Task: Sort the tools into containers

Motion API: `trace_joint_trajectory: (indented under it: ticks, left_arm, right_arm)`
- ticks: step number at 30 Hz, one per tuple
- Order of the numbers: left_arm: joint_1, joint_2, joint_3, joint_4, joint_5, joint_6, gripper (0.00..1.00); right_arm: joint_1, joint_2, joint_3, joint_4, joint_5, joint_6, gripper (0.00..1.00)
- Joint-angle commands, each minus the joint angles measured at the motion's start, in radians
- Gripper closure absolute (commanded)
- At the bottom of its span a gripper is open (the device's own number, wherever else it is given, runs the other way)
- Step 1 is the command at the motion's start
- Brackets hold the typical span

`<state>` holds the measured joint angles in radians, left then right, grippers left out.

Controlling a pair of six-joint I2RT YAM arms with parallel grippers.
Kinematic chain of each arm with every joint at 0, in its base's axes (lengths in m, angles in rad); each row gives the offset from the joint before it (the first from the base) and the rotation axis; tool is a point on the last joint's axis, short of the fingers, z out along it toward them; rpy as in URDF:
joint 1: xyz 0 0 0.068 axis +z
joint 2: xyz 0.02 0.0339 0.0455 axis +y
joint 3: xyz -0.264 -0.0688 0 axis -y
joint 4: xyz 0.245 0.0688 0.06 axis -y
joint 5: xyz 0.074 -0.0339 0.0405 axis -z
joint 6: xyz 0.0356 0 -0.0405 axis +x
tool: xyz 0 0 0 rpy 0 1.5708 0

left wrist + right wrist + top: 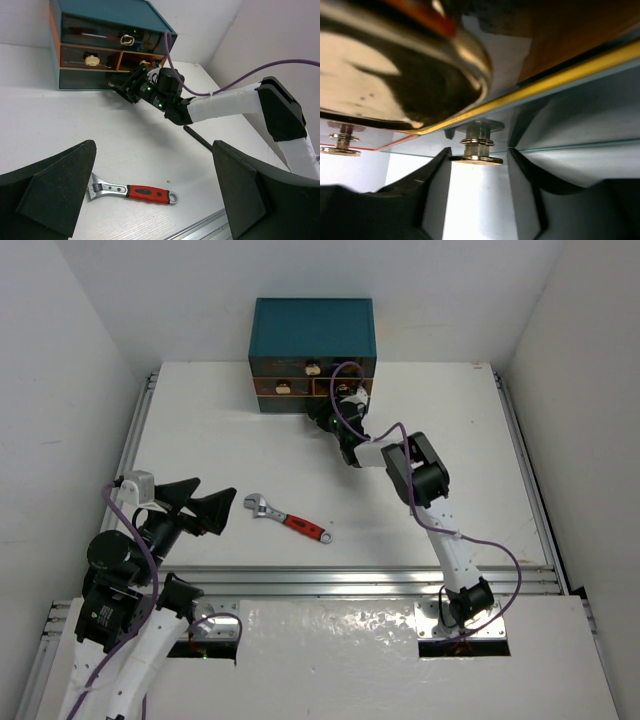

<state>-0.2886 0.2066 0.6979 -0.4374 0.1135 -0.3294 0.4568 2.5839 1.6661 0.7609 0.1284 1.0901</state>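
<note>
The left arm's jaws are standing wide open and holding nothing, hanging above the bench well in front of the teal chest. The left wrist view is showing their dark left fingers spread to the lower corners of the frame.

The right arm's jaws are sitting right against the chest's front. Only the right wrist view is showing what lies there: a brass-coloured knob is standing between the two right fingers. Each finger is lying just beside the knob's rim, but I cannot tell whether they are pressing on it.

The red-handled adjustable wrench is lying flat on the bench, well in front of the chest and nearer the left arm, touching neither arm.

The overhead view is giving the chest's lid and all three rows of drawer fronts, partly hidden by the right arm. The left wrist view is facing those fronts too:
- The wide top drawer is showing slim tools dimly through its tinted front.
- Two half-width drawers are sitting under it, the right arm partly hiding the right-hand one.
- A bottom drawer is lying beneath them.
</note>
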Motion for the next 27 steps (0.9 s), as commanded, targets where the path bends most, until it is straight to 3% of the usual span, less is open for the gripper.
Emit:
trace_joint_trajectory:
  ticks: [1,2,5,8,15,23,27]
  left_arm:
    - [-0.011,-0.001,-0.003,0.04,0.0,0.007,0.0]
    - [-0.009,-0.001,-0.003,0.04,0.0,0.007,0.0]
    - [-0.012,0.001,-0.003,0.042,0.002,0.009,0.0]
    - [-0.011,-0.001,-0.003,0.043,0.003,0.009,0.0]
    - [-0.011,0.001,-0.003,0.042,0.003,0.009,0.0]
    - [-0.009,-0.013,-0.005,0.04,-0.009,0.006,0.0]
    - [-0.009,-0.027,-0.008,0.042,-0.018,0.004,0.0]
  right_arm:
    - [-0.029,0.027,0.07,0.029,0.043,-0.005,0.54]
    - [-0.029,0.031,0.073,0.031,0.05,-0.012,0.65]
    - [-0.03,0.022,0.052,0.075,0.04,-0.027,0.81]
    - [-0.029,-0.027,-0.069,0.15,0.027,-0.024,0.87]
    - [-0.004,-0.18,-0.417,0.44,0.008,0.036,0.88]
    - [0.037,-0.289,-0.733,0.597,-0.027,0.143,0.89]
    - [0.066,-0.329,-0.802,0.621,-0.036,0.145,0.87]
